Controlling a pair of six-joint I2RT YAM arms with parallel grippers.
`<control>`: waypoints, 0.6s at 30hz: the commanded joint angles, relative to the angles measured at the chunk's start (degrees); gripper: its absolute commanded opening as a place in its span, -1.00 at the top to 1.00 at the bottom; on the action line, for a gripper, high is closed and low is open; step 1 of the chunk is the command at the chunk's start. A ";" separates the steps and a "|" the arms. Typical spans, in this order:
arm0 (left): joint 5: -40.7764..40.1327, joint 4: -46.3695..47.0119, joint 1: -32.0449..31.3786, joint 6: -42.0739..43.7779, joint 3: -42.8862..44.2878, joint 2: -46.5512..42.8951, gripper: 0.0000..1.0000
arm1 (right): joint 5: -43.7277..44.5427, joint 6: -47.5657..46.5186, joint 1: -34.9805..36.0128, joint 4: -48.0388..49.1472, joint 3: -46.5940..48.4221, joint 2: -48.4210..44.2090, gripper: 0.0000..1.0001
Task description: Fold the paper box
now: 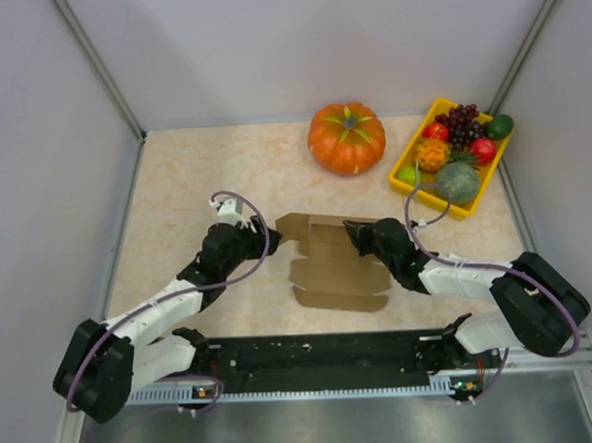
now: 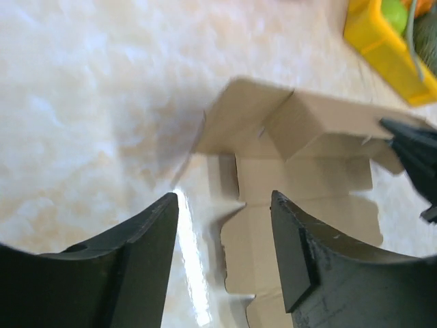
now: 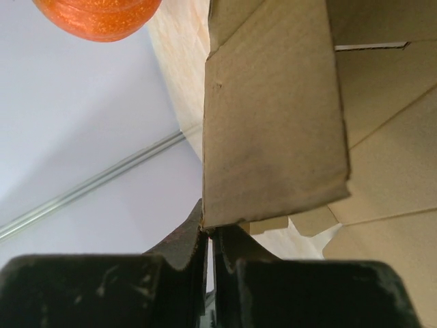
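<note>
Two tools flank the paper box (image 1: 339, 269), which lies near the middle of the bench (image 1: 178, 177), between the arms and in front of the pumpkin (image 1: 347, 137). The box's near part lies flat with tabbed edges. Its far panel is raised and its side flaps are bent up. The right tool (image 3: 208, 231) is clenched on the edge of an upright cardboard flap at the box's far right corner, the flap pinched at its fingertips. The left tool (image 2: 224, 205) is released, jaws apart just beside the box's far left corner, with nothing between them. Bare bench and the box's left edge show below the gap. A yellow tray (image 1: 485, 181) of fruit sits at the far right, well apart from the box.
</note>
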 commanded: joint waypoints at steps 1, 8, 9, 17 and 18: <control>-8.52 -6.01 0.34 7.72 4.62 -4.75 -0.30 | 1.67 -1.09 -0.39 2.22 0.15 -0.04 1.00; -5.19 -11.74 0.34 13.08 13.51 6.48 -0.42 | 1.67 -1.09 -0.39 2.49 0.67 -0.22 1.00; -5.10 -11.74 0.34 13.52 14.30 7.72 -0.38 | 1.58 -1.09 -0.39 2.48 0.76 -0.13 1.00; -4.92 -12.71 0.34 15.90 22.91 19.24 0.10 | 1.58 -1.44 -0.39 4.24 0.59 0.13 1.00; -4.66 -12.10 0.34 15.81 22.83 19.25 0.19 | 1.49 -2.74 -0.31 4.94 0.33 0.13 1.00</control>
